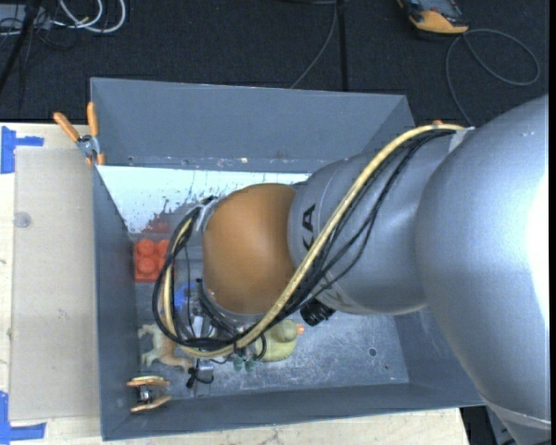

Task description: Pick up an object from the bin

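Note:
My gripper (207,325) reaches down into the front left part of the bin, largely hidden beneath the wrist. Close around it lie a cream-coloured thing (157,346) to its left, a small blue thing (183,297) by its upper left side, and a pale yellow-green rounded thing (281,344) to its right. A red-orange knobbly block (148,260) lies further back along the left wall. A tan and dark wheeled piece (146,393) rests in the front left corner.
The arm comes in from the right and covers the bin's middle and right. An orange dome and looping black and yellow cables on the wrist hide the floor under them. Bare floor shows at the front right.

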Robot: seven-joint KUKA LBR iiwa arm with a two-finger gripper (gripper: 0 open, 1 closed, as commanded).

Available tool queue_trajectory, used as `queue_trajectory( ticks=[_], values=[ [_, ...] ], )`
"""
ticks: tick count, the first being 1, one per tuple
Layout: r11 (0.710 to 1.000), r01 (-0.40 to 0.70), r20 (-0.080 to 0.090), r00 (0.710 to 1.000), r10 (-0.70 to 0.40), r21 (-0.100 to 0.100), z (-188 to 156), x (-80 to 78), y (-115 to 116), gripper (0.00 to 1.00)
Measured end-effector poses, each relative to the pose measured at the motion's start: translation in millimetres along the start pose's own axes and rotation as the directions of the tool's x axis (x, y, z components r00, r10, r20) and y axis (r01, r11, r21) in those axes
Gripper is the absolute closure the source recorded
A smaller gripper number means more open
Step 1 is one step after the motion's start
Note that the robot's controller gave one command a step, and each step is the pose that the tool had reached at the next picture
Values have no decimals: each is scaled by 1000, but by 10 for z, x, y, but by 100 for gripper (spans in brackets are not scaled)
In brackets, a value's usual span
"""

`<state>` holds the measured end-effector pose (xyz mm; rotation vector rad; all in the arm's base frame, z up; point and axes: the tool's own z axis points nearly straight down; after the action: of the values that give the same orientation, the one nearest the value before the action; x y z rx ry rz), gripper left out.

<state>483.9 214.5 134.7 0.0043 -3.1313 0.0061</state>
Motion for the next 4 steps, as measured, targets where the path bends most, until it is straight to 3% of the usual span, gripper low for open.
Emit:
queue_trajectory(
  ticks=[1,2,4],
  values=[
    [1000,-5,7,1000,5,-3,-44,-20,-6,0],
    [999,45,21,999,-45,-6,635,45,-50,0],
    [999,41,26,999,-41,-8,630,26,-53,0]
  ],
)
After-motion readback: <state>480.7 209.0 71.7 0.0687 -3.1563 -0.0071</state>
